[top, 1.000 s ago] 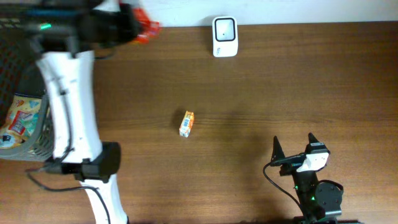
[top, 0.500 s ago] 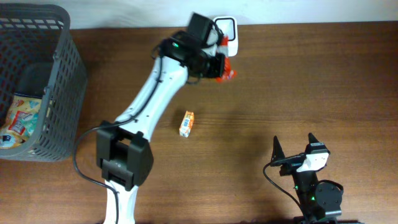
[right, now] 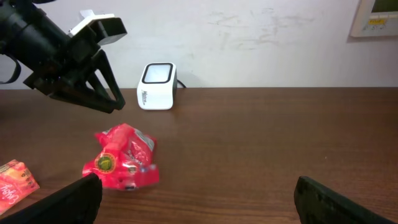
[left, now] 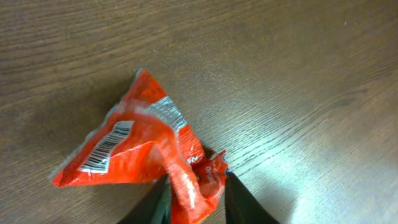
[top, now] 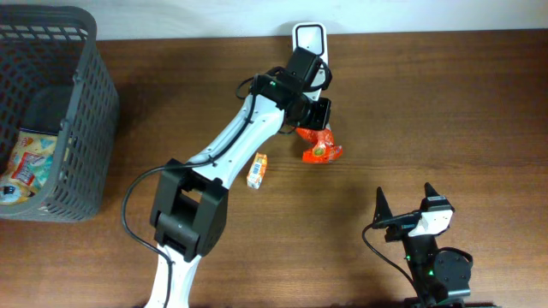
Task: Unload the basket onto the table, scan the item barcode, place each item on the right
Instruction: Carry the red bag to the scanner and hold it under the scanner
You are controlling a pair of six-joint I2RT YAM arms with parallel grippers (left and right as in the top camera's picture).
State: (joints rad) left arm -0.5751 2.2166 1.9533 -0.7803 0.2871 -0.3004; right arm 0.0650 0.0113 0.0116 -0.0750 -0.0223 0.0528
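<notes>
The red snack packet [top: 321,147] lies on the table [top: 445,103] near the middle of its far edge, just in front of the white scanner [top: 309,38] that stands at that edge. The packet looks light, thin and crinkled. I judge that it will bend and slide easily, and that a hard squeeze can crush what is inside. Its barcode [left: 106,146] faces up on a white panel. A good place to take it is therefore the crimped end seam, away from that panel, so that the fingers do not cover the code.

The left gripper [top: 313,120] hangs directly above the packet. Its jaws stand partly apart, and in the right wrist view they are clear of the packet, so it holds nothing. The right gripper [top: 404,192] is near the front edge, well apart from the packet, spread wide and empty.
</notes>
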